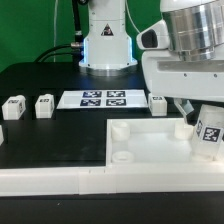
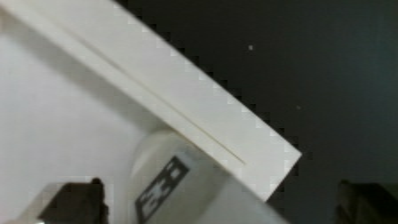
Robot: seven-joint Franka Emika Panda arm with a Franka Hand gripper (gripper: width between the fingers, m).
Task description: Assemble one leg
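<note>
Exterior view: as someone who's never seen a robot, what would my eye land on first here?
The big white robot arm fills the exterior view's upper right, its tool above a small tagged leg that sits tilted at the white panel on that same side. Behind, on the black table, three more legs flank the marker board, two toward the exterior view's left and one toward its right.

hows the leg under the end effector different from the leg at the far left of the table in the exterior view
Pose: the tilted leg leans, while the far-left leg lies flat.
Place: the tilted leg is at the white panel's corner, between the spread fingers of the end effector; the far-left leg lies alone on the black table, apart from the panel.
Both are small white blocks with a black-and-white tag.
</note>
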